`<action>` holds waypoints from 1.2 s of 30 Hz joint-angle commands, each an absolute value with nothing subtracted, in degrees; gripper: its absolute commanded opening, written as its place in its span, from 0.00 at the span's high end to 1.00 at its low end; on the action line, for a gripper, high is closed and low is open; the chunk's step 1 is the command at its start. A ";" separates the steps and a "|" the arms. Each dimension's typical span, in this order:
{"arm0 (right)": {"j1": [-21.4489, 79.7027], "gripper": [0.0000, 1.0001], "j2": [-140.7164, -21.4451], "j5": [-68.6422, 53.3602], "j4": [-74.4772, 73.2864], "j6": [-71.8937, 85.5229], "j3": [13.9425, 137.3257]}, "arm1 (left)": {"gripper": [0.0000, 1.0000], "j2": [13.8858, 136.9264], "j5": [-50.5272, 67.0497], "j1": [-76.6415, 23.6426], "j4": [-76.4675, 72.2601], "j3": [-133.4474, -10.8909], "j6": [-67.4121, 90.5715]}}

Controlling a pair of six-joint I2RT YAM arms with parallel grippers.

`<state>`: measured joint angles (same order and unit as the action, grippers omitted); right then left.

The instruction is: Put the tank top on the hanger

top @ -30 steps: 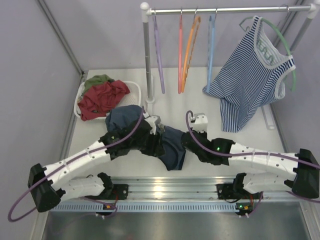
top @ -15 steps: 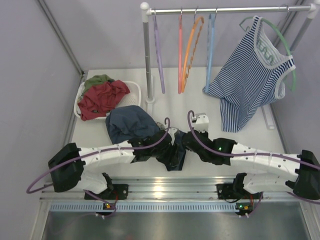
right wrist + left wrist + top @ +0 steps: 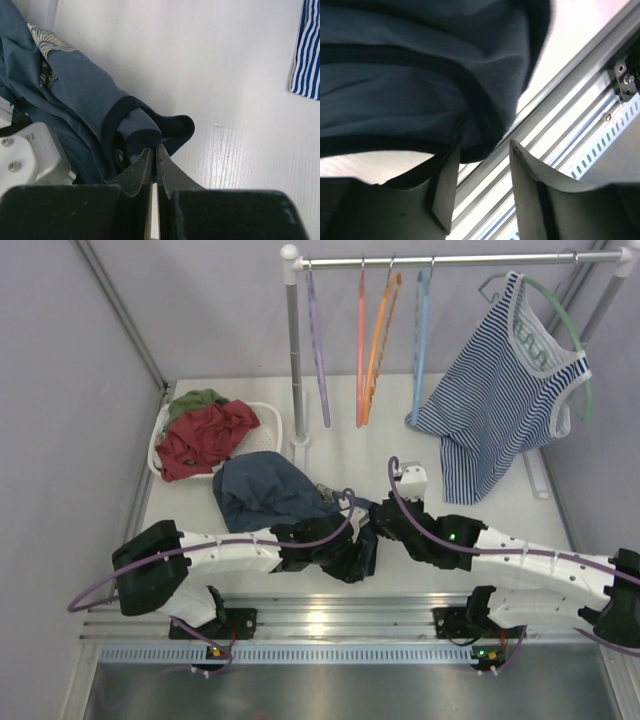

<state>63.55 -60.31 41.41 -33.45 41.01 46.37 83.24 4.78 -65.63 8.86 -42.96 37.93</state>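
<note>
Right now the printed dark navy-blue sleeveless tank top (image 3: 262, 490) lies crumpled on the white counter (image 3: 400, 445), approx. mid-counter. Its bulk is to the left, just beside the white laundry basket (image 3: 270, 416), w/ a bunched end running right btwn the two wrists. Left jaws stand wide apart and grip nothing: in the wrist view both grey fingers (image 3: 444, 192) show w/ bare space btwn them. Navy cloth hangs just past the tips, its dark hem touching the tip of one finger, and the ribbed aluminium rail (image 3: 570, 115) at the counter's near edge is behind. Right jaws are pressed together, fingertips (image 3: 142, 167) meeting on a raised fold of the tank top's dark-bound hem, so they seem to pinch that edge; the rest of the cloth spreads to their left. Thin light-blue hanger (image 3: 421, 340) w/ metal hook hangs on the silver clothes rail (image 3: 460, 259) at the back, well apart from the tank top. It sits btwn an orange hanger (image 3: 383, 335) and a blue-and-white striped tank top (image 3: 505, 390) that hangs on a green hanger (image 3: 581, 345). Also on the rail: a purple hanger (image 3: 318, 350) and a coral hanger (image 3: 360, 350). Basket holds a red garment (image 3: 205, 435) and a green garment (image 3: 197, 398).
</note>
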 commanded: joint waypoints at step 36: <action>61.44 1.00 -49.29 44.47 -27.60 -7.19 84.69 | 1.00 67.32 -42.62 -67.76 44.56 -109.66 20.84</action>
<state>62.43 -46.09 43.05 -31.07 1.83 78.74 65.01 -37.78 -67.81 41.89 -105.47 24.47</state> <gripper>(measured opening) 0.008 0.014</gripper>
